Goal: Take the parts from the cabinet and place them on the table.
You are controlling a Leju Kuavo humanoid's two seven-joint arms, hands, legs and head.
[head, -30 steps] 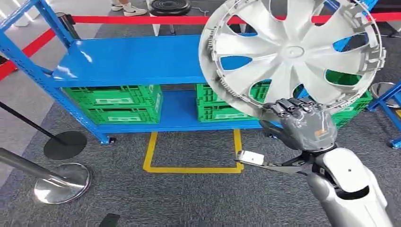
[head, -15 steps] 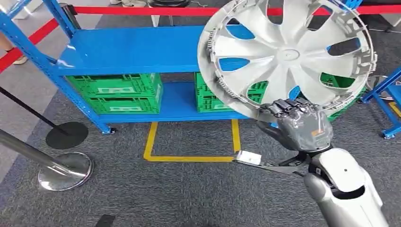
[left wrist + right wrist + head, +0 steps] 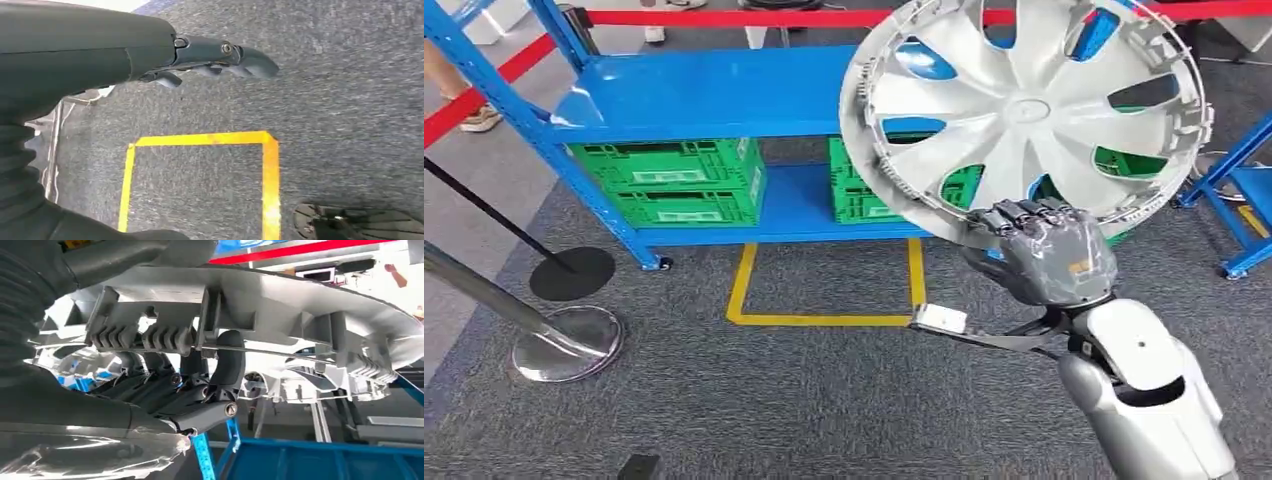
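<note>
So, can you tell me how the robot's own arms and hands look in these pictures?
The right arm has a glossy silver shell with a black joint gap. The right hand is metallic grey with darker fingers and a small orange mark on its back. A thin dark bracket at the wrist carries a small white box. The left hand is dark grey, behind a ribbed cover.

Glossy silver plastic hubcap (image 3: 1024,110) (ribbed rim)

Workshop demo floor, blue steel cabinet (image 3: 694,100), green crates (image 3: 674,180), barrier stanchions (image 3: 564,340)
</note>
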